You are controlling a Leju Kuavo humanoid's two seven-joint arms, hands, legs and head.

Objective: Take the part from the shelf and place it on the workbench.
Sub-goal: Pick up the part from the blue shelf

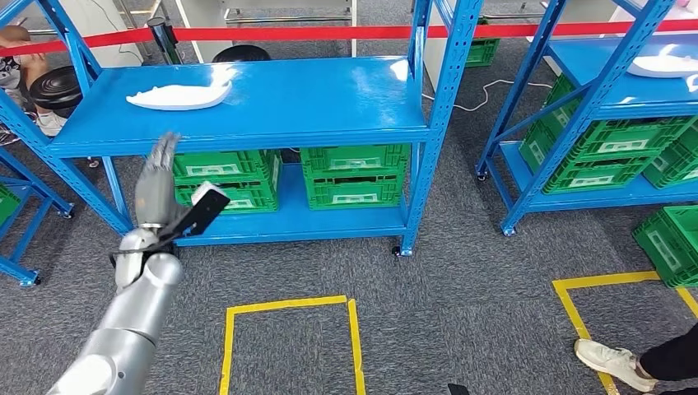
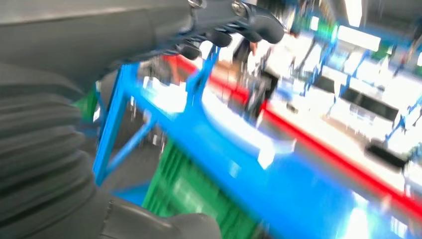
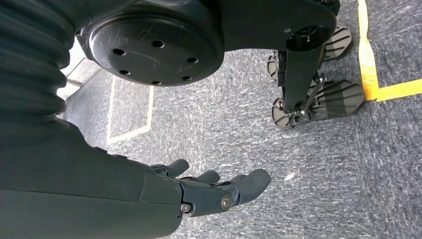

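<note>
A flat white part [image 1: 183,96] lies on the left of the blue shelf's top board [image 1: 313,103]. My left hand [image 1: 158,191] is raised in front of the shelf's front edge, below and a little left of the part, fingers stretched upward and apart, holding nothing. The left wrist view is blurred; it shows the white part [image 2: 239,130] on the blue board beyond my dark fingers [image 2: 249,25]. My right hand [image 3: 219,191] hangs over grey carpet, fingers loosely extended, nothing in it.
Green crates [image 1: 354,174] fill the shelf's lower level. A second blue rack [image 1: 609,99] with green crates stands at right, another white part [image 1: 663,66] on it. Yellow floor tape [image 1: 288,309] marks squares. A person's shoe [image 1: 613,362] is at bottom right. Red barrier tape [image 1: 329,33] runs behind.
</note>
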